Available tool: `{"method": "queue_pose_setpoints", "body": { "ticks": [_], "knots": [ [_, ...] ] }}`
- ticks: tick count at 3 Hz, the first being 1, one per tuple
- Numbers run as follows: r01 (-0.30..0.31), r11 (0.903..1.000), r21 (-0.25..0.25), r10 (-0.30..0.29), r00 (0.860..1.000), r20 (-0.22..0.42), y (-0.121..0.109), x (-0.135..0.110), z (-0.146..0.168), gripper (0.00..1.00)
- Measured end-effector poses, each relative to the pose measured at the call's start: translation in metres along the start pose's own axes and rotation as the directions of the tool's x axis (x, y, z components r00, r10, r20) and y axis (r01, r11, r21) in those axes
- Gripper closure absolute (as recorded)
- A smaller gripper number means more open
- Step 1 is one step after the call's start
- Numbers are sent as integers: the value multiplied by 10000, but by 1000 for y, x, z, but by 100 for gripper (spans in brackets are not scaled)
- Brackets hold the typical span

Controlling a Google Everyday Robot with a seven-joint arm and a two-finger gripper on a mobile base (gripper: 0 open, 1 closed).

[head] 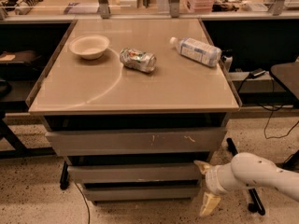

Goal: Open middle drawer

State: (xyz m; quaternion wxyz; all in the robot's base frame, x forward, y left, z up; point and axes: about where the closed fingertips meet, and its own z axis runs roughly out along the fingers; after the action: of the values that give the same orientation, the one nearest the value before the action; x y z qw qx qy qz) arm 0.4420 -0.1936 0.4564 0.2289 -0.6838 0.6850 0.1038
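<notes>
Low on the right, gripper claw (pixel 205 185) holds its two fingers (pixel 209 204) spread apart by the right end of the middle drawer (pixel 135 172). On the tan table (pixel 93 92) lie a bowl (pixel 89 46), a squashed can (pixel 137 59) and a bottle (pixel 196 51). The floor (pixel 32 195) is speckled.

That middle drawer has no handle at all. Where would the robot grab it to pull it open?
Probably at the right end of the middle drawer, pinching the front's top and bottom edges, since the dark gaps above and below leave both exposed. The gripper sits at that corner, fingers spread one above the other, so approaching from the front-right suits.
</notes>
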Motion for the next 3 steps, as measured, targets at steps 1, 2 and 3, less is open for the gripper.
{"method": "queue_pose_setpoints", "body": {
  "ticks": [1, 2, 3],
  "knots": [
    [355, 9985, 422, -365, 9991, 216, -15, 2, 37, 0],
    [695, 9950, 721, -722, 9968, 351, -30, -1, 60, 0],
    [1090, 9882, 1075, -1134, 9929, 353, -50, -9, 69, 0]
  ]
}}
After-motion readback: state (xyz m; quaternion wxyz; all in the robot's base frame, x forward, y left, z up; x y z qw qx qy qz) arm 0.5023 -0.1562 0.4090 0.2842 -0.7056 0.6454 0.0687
